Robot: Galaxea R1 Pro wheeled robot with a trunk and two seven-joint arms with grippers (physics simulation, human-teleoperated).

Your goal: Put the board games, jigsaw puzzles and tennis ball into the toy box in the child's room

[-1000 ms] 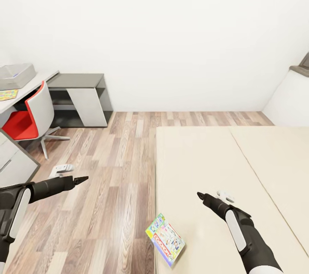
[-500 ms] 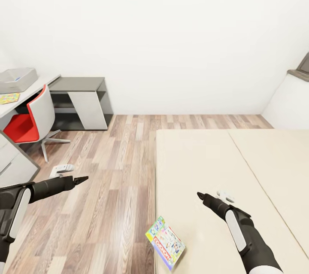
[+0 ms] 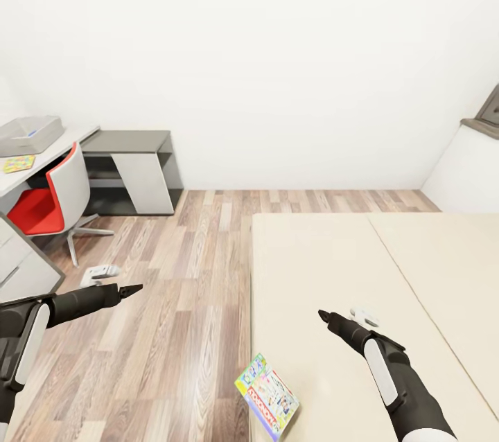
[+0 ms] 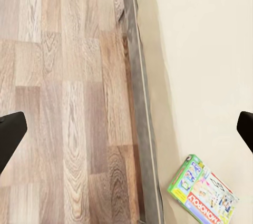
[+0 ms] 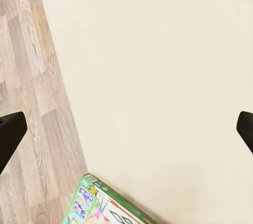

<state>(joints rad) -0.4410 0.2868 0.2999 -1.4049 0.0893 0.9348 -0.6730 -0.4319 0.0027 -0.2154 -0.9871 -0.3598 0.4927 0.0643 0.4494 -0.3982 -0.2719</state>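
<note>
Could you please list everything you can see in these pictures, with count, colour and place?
Board game: one, green-edged with a white and red printed lid, at the near left edge of the bed, partly over the edge.
Bed: one, beige, right of the picture.
Toy box: one, light grey, on the table at far left.
Jigsaw puzzle: one in sight, multicoloured, on the table in front of the toy box.
Table: one, pale grey top, far left.
Chair: one, red seat with white back, at the table.
Low desk: one, dark grey top, against the wall.
Floor: wood planks.
Left gripper: black, over the floor, open.
Right gripper: black, over the bed, open.
</note>
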